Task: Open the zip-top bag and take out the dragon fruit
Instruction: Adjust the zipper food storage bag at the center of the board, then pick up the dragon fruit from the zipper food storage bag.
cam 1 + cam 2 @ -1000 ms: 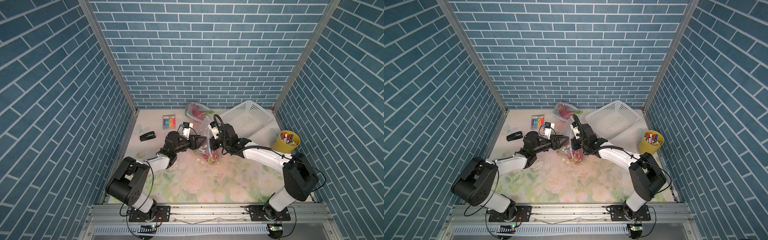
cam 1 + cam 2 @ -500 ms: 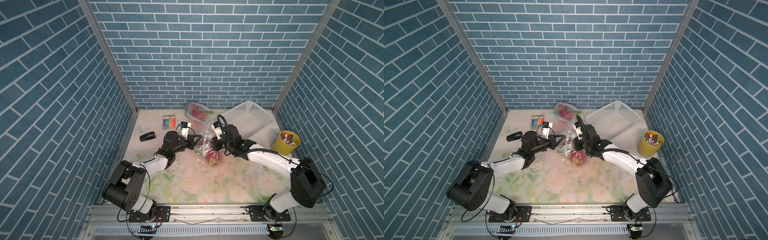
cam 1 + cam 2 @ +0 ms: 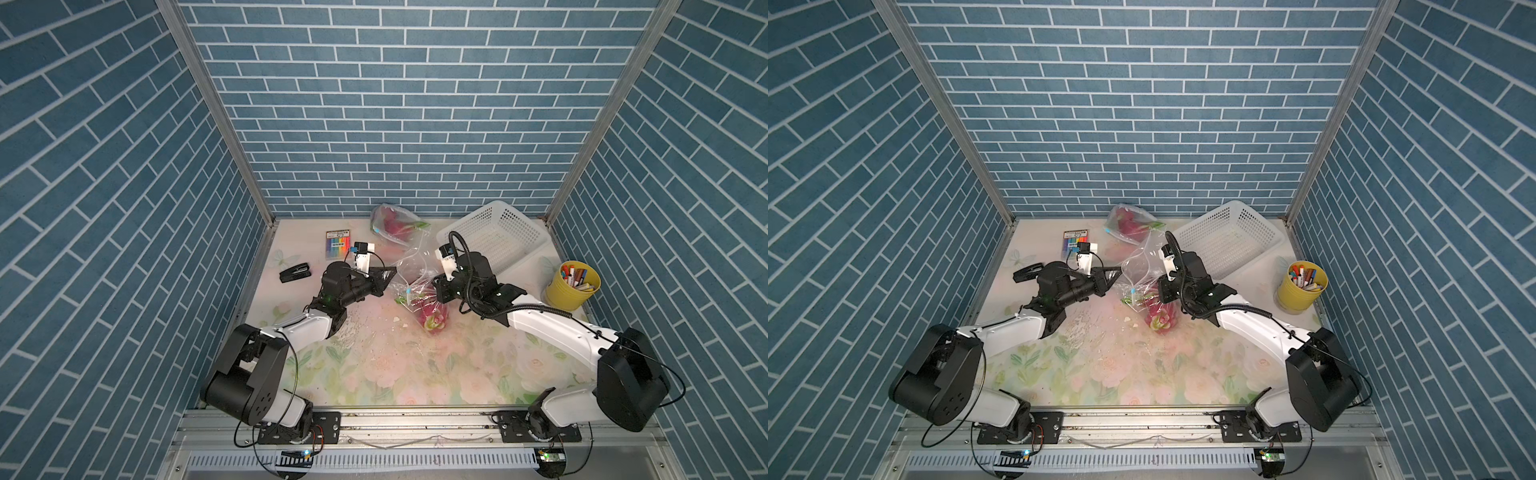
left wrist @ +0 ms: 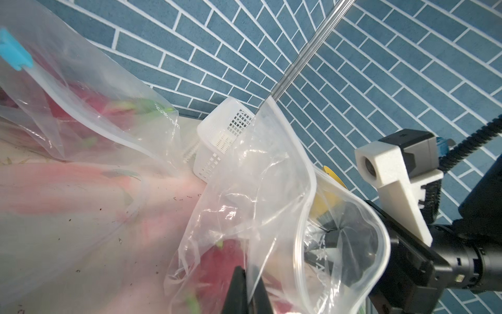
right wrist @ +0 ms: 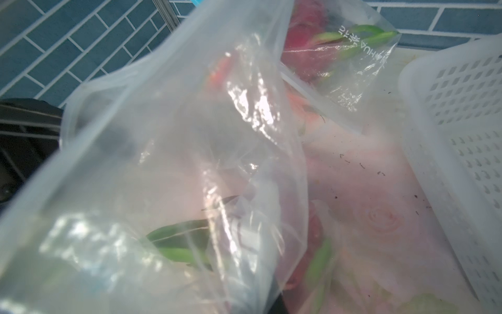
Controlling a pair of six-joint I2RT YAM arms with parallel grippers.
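Observation:
The clear zip-top bag (image 3: pixel 411 266) (image 3: pixel 1138 266) stands crumpled between both arms, mouth up. A magenta dragon fruit (image 3: pixel 432 320) (image 3: pixel 1160 320) with green tips lies in its lower end on the mat. My left gripper (image 3: pixel 386 277) (image 4: pixel 247 282) is shut on the bag's film (image 4: pixel 271 190) near the rim. My right gripper (image 3: pixel 436 291) (image 3: pixel 1160 291) is pressed against the bag's other side. Plastic (image 5: pixel 163 163) covers the right wrist view and hides its jaws. The fruit (image 5: pixel 312 231) shows through the plastic there.
A second bag (image 3: pixel 392 222) (image 5: pixel 339 40) holding a dragon fruit lies at the back. Close behind the right arm stands a white perforated basket (image 3: pixel 494 237). A yellow cup of markers (image 3: pixel 573 284) is at the right; a stapler (image 3: pixel 295 273) and a marker pack (image 3: pixel 337 242) at the left.
The left gripper has closed on the bag's film. The right arm has shifted slightly rightward, and the bag and fruit have moved a little with it.

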